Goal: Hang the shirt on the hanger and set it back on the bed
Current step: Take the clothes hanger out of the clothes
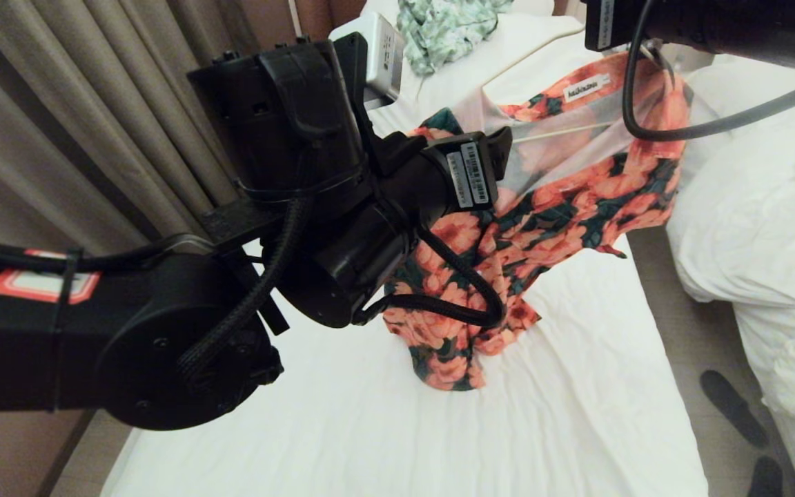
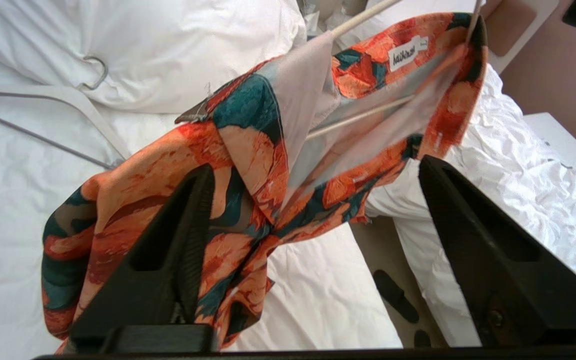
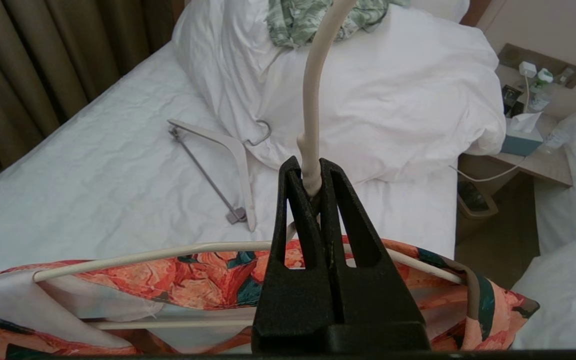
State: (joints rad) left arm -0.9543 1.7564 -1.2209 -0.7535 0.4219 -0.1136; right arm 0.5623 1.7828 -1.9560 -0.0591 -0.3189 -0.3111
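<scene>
1. So far we have the shirt (image 1: 563,186) draped on the hanger (image 3: 313,125), both shoulders threaded, hem trailing on the bed (image 1: 577,414) near its middle.
2. Our right gripper (image 3: 311,187) pinches the hanger's neck; our left gripper (image 2: 313,200) gapes wide beside the collar.
3. Left: lay it down.

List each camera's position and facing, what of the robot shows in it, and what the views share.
Head view: high, looking down along the bed; the left arm fills the foreground.
Left wrist view: behind the open left gripper, facing the shirt.
Right wrist view: behind the right gripper, shut on the hanger, facing the pillows.
Shared: all three show shirt and hanger; both wrist views show the spare grey hanger.
</scene>
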